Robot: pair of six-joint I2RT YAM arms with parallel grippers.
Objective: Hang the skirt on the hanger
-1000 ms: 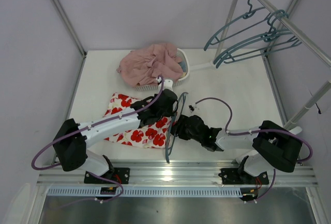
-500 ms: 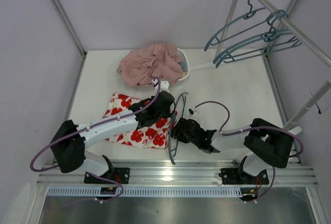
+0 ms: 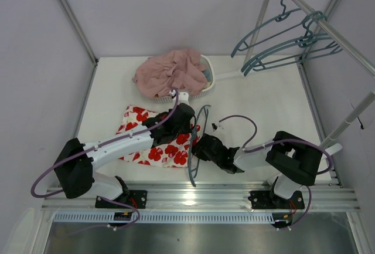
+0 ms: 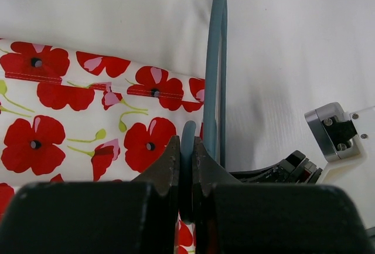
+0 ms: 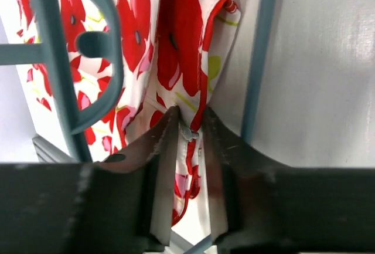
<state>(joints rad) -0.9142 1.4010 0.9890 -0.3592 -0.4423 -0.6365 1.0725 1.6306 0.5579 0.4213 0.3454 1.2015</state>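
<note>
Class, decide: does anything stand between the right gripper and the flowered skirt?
Nothing visible does. A folded edge of the skirt already sits inside the right gripper; the hanger, held by the left gripper, stands just beside it.

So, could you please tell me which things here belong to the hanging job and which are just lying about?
For the job: skirt, hanger.
Just lying about: pink garment, white basket under it, spare hangers.

I see the skirt (image 4: pixel 70 107) as thin matt cloth, the hanger (image 4: pixel 215 60) as smooth, faintly glossy plastic, the tabletop (image 4: pixel 293 48) white, matt and finely grained.
</note>
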